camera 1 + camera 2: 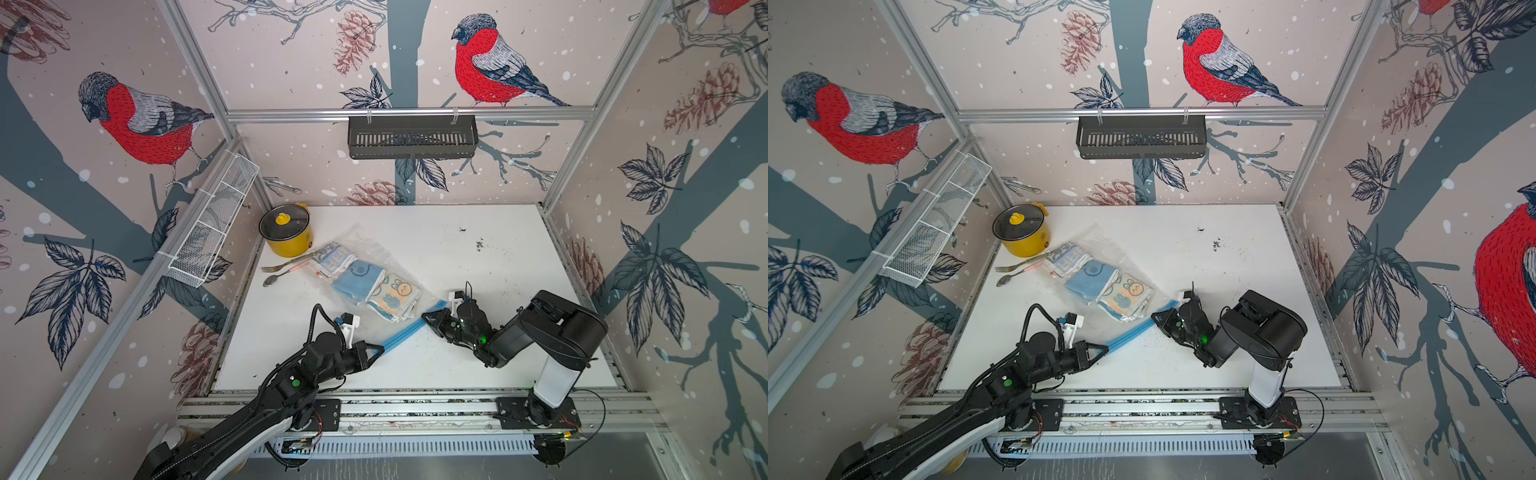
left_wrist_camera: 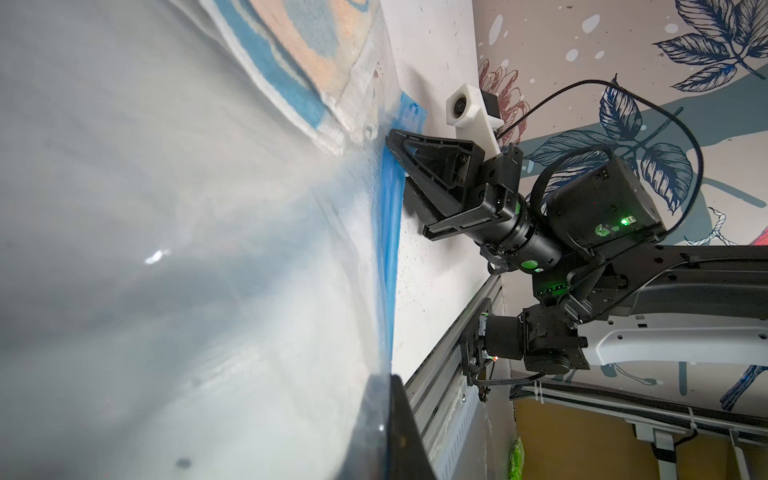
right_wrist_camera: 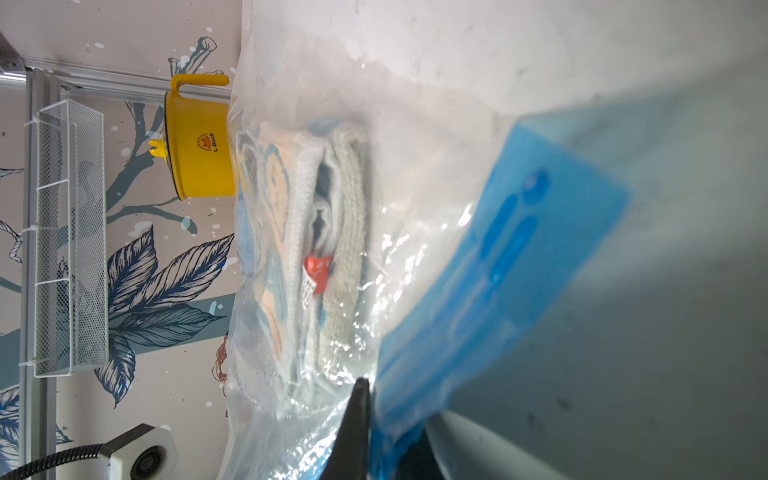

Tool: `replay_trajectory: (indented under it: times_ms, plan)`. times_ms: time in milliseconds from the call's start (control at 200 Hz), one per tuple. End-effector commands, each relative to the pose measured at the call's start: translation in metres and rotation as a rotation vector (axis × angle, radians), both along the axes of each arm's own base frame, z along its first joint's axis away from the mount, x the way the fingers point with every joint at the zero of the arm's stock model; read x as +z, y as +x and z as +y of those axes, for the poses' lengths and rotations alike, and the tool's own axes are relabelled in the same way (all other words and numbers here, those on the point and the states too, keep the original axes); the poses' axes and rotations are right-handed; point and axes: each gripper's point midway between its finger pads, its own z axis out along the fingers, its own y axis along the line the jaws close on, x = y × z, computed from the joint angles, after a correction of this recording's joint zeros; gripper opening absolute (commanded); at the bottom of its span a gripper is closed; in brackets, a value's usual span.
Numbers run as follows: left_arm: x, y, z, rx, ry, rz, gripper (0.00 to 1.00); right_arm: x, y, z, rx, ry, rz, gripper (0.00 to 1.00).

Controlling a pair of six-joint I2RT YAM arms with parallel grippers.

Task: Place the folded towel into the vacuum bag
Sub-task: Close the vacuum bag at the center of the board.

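Note:
The vacuum bag (image 1: 361,245) (image 1: 1096,243) lies slantwise on the white table in both top views, clear plastic with a blue zip strip (image 1: 405,334) at its near end. Three folded towels sit inside it: a patterned blue-white one (image 1: 332,259), a plain blue one (image 1: 358,279) and a cream one with a bunny (image 1: 392,297). My left gripper (image 1: 380,349) (image 2: 390,376) is shut on the strip's left end. My right gripper (image 1: 426,318) (image 3: 365,382) is shut on its right end. The right wrist view shows the towels (image 3: 316,249) edge-on through the plastic.
A yellow lidded pot (image 1: 286,232) stands at the back left, clear of the bag's far corner. A fork (image 1: 286,262) and a spoon (image 1: 276,277) lie beside it. A white wire basket (image 1: 212,224) hangs on the left wall, a black shelf (image 1: 411,137) on the back rail.

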Motion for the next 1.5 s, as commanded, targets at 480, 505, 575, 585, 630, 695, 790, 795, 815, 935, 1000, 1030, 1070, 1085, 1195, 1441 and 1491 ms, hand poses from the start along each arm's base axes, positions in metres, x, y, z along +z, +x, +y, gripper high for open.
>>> replay_trajectory:
  times_ms: [480,505,575,585,630,695,790,795,815,935,1000,1030,1070,1085,1195,1441,1491]
  plan:
    - [-0.004,-0.018,-0.003,-0.093,0.019,0.047,0.00,-0.017,0.043,-0.090,-0.298,-0.198,-0.024,0.00]
    - [-0.004,-0.018,-0.003,-0.094,0.019,0.047,0.00,-0.017,0.044,-0.092,-0.301,-0.200,-0.024,0.00]
    - [-0.004,-0.018,-0.003,-0.092,0.020,0.047,0.00,-0.016,0.046,-0.097,-0.312,-0.206,-0.025,0.00]
    - [-0.004,-0.018,-0.003,-0.091,0.020,0.047,0.00,-0.016,0.046,-0.098,-0.314,-0.207,-0.025,0.00]
    - [-0.004,-0.018,-0.003,-0.092,0.020,0.047,0.00,-0.017,0.047,-0.101,-0.322,-0.212,-0.022,0.00]
    - [-0.005,-0.018,-0.002,-0.091,0.022,0.048,0.00,-0.018,0.049,-0.106,-0.333,-0.215,-0.020,0.00]
    - [-0.005,-0.018,-0.002,-0.091,0.022,0.049,0.00,-0.020,0.051,-0.113,-0.348,-0.223,-0.016,0.00]
    - [-0.005,-0.018,-0.002,-0.091,0.022,0.050,0.00,-0.019,0.051,-0.113,-0.348,-0.223,-0.016,0.00]
    - [-0.005,-0.018,-0.002,-0.090,0.022,0.049,0.00,-0.020,0.051,-0.114,-0.351,-0.223,-0.016,0.00]
    - [-0.006,-0.018,-0.002,-0.090,0.024,0.051,0.00,-0.022,0.054,-0.121,-0.364,-0.229,-0.011,0.00]
    - [-0.006,-0.018,-0.002,-0.089,0.026,0.053,0.00,-0.022,0.055,-0.123,-0.370,-0.229,-0.010,0.00]
    - [-0.006,-0.017,-0.002,-0.089,0.026,0.052,0.00,-0.021,0.055,-0.123,-0.368,-0.229,-0.012,0.00]
    - [-0.006,-0.017,-0.002,-0.088,0.025,0.052,0.00,-0.021,0.056,-0.124,-0.369,-0.228,-0.014,0.00]
    - [-0.006,-0.017,-0.002,-0.088,0.025,0.051,0.00,-0.021,0.056,-0.123,-0.367,-0.228,-0.013,0.00]
    - [-0.006,-0.017,-0.002,-0.088,0.026,0.052,0.00,-0.021,0.057,-0.123,-0.366,-0.229,-0.014,0.00]
    - [-0.005,-0.015,-0.003,-0.081,0.023,0.045,0.00,-0.015,0.055,-0.117,-0.329,-0.213,-0.034,0.00]
    - [-0.004,-0.015,-0.003,-0.083,0.024,0.041,0.00,-0.011,0.054,-0.113,-0.299,-0.208,-0.049,0.04]
